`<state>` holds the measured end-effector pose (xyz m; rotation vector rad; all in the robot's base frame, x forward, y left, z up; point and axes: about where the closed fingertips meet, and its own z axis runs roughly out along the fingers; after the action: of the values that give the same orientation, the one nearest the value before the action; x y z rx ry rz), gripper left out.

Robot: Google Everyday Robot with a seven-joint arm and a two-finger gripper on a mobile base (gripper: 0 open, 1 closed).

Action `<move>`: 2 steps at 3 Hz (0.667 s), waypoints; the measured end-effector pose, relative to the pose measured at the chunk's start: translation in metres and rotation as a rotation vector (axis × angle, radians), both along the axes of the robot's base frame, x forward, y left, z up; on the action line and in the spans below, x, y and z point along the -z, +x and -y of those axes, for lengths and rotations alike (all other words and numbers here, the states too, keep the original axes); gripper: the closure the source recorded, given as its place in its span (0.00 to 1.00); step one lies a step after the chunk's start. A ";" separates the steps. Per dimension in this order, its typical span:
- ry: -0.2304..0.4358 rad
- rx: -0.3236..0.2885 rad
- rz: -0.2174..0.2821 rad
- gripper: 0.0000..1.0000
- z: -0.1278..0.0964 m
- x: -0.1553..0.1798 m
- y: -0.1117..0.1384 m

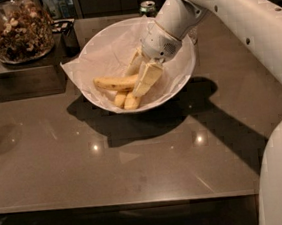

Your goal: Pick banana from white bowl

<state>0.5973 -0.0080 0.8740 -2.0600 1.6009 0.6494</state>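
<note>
The white bowl (185, 82), lined with crinkled white paper, stands on the dark table. Three bananas lie in it. The longest banana (113, 82) lies crosswise, its right end under my gripper. Two paler bananas (125, 100) point toward the front rim. My gripper (142, 71) reaches down into the bowl from the upper right. It is closing, with its pale fingers (148, 78) straddling the bananas' inner ends. It holds nothing that I can see.
A glass jar of snacks (15, 28) stands on a raised box at the back left, with a dark cup (69, 37) beside it. A can (146, 7) stands behind the bowl. My white arm (252, 22) crosses the right side.
</note>
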 end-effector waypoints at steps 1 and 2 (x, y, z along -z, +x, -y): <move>0.009 0.018 0.022 1.00 0.005 -0.007 -0.001; 0.029 0.059 0.064 1.00 0.016 -0.022 -0.006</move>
<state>0.5917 -0.0244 0.8964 -1.9847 1.6010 0.5769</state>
